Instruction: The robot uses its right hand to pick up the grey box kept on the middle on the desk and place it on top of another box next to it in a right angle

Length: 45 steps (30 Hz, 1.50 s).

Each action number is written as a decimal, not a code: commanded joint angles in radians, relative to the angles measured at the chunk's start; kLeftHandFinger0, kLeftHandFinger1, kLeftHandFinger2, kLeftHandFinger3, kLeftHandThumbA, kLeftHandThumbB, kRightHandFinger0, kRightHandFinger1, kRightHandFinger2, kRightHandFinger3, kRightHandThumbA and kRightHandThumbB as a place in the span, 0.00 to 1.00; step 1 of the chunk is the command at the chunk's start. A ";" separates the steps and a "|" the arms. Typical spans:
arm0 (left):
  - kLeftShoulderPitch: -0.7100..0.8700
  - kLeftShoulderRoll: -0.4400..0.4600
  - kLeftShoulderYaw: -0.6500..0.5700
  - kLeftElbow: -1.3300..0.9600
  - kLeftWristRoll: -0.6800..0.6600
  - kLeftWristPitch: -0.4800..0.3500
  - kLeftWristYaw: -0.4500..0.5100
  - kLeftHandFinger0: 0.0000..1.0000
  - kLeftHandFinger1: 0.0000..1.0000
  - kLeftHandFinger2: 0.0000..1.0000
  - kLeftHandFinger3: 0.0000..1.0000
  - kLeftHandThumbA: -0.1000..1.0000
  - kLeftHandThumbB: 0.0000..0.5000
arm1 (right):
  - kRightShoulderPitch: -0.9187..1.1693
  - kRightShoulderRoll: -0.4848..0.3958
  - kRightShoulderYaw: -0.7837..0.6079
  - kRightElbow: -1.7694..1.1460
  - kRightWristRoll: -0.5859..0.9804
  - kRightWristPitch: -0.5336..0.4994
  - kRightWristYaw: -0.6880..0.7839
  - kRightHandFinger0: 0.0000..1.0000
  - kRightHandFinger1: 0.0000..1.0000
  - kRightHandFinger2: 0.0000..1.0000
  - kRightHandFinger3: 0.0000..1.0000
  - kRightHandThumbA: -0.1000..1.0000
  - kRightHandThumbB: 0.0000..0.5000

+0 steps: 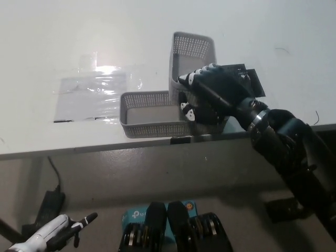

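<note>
A grey perforated box (149, 116) lies lengthwise near the desk's front edge. My black right hand (210, 94) is shut on a second grey box (191, 55), holding it over the right end of the lying box. The held box points away from me, roughly crosswise to the other. Whether the two boxes touch is hidden by my hand. At the lower left, well below the desk, my white left hand (50, 235) rests.
A clear plastic sheet (94, 94) lies on the white desk (63, 31) to the left of the boxes. A black plate (252, 81) shows behind my right hand. A black cable and adapter (50, 197) sit on the floor under the desk's edge.
</note>
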<state>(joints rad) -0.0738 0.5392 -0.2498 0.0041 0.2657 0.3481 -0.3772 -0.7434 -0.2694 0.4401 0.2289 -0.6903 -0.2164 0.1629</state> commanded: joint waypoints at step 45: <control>-0.014 0.003 0.019 -0.016 0.016 -0.001 -0.026 0.01 0.00 0.00 0.13 0.96 0.55 | 0.032 -0.088 0.132 -0.130 -0.335 0.014 0.102 1.00 1.00 1.00 1.00 0.59 0.79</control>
<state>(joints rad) -0.0964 0.5362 -0.2452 0.0021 0.2809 0.3484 -0.4127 -0.6908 -0.3372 0.5892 0.1514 -0.9686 -0.2313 0.2538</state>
